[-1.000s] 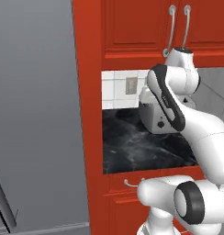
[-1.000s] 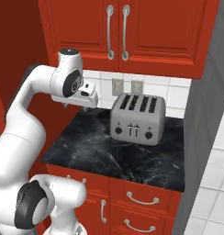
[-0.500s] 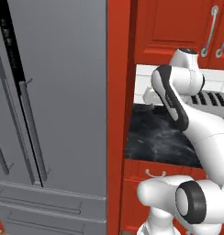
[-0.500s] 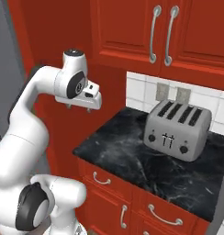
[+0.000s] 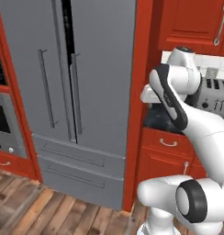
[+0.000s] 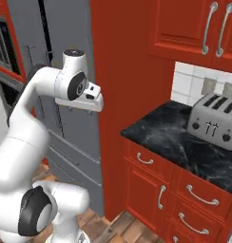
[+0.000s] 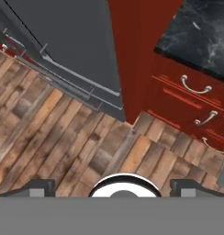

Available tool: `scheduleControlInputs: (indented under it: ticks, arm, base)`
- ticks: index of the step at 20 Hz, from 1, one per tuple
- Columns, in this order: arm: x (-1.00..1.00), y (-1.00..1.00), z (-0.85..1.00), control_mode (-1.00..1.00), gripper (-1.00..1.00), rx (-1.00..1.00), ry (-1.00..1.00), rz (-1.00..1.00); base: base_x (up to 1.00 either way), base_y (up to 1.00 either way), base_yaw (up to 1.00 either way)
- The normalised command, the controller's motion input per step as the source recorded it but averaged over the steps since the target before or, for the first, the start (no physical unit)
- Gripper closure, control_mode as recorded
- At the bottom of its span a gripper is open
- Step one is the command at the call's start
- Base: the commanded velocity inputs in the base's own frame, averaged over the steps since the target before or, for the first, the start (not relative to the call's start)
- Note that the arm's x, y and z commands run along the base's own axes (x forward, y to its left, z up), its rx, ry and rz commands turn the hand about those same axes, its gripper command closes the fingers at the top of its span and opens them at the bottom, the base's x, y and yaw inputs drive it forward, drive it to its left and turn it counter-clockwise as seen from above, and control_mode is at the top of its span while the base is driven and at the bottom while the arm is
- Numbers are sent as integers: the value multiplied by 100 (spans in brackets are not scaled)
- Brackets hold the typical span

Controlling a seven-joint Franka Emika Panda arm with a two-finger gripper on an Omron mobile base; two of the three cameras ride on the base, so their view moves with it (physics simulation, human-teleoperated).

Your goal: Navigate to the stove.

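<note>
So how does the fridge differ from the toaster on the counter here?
The fridge is a tall, matte grey unit standing on the wood floor, while the toaster is a small, shiny silver box sitting on the black marble counter. The fridge has long vertical door handles and drawers below; the toaster has slots on top and small dark knobs on its front. Both are grey-toned kitchen appliances beside the red cabinets.

Fridge (image 5: 86,92) left of cabinet column (image 6: 127,95), toaster (image 6: 215,121) on countertop (image 6: 170,135) to right
</note>
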Motion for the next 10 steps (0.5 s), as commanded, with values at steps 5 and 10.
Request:
scheduleControlInputs:
  ticks: [5,10]
  arm:
    - [0,0,0,100,-100,0,0,0]
    - [0,0,0,100,-100,0,0,0]
  base:
    - [-25,73,57]
    - [-1,80,74]
